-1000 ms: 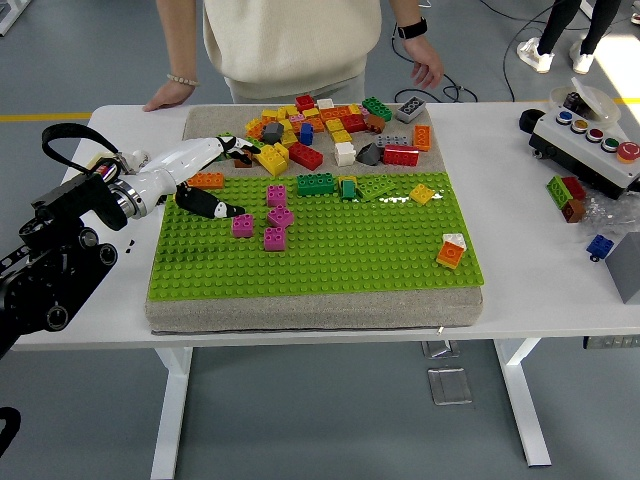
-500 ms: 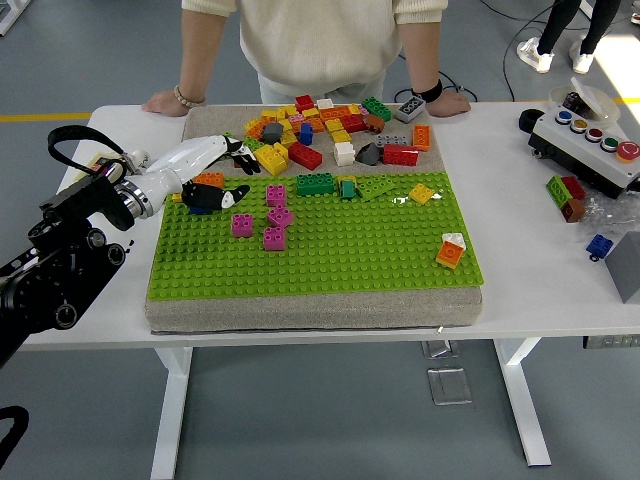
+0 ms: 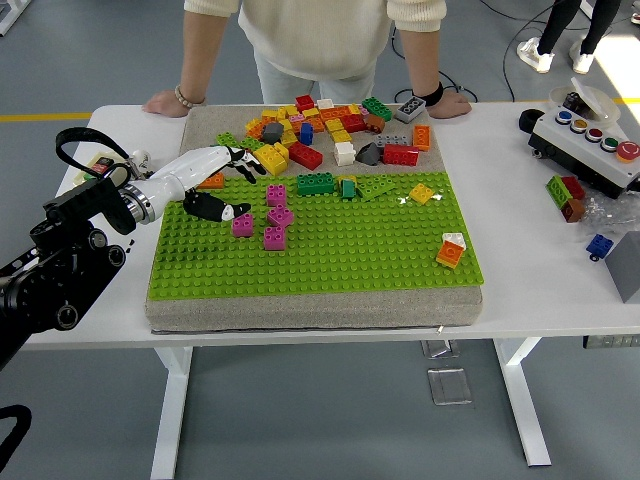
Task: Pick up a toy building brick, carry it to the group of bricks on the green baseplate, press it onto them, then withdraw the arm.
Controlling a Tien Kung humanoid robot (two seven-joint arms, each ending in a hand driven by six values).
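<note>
My left hand [image 3: 228, 186] reaches in from the left over the green baseplate's [image 3: 340, 250] far left corner. Its white fingers [image 3: 240, 160] are spread toward the loose brick pile [image 3: 325, 128], and the black thumb [image 3: 222, 210] points at a magenta brick [image 3: 242, 225]. The hand is open and holds nothing. An orange brick [image 3: 211, 181] lies partly hidden behind the palm. Several magenta bricks [image 3: 276, 214] sit grouped on the plate just right of the thumb. The right arm is out of view.
A person stands at the far side with both hands [image 3: 165, 101] [image 3: 452, 101] resting on the table edge. Green bricks [image 3: 315, 184], a yellow one [image 3: 422, 193] and an orange-white one [image 3: 450, 251] sit on the plate. A button box [image 3: 590, 140] stands at the right.
My left hand rose slightly, then dropped back, its thumb again near the magenta brick. The person's hand at the picture's right came down onto the table edge.
</note>
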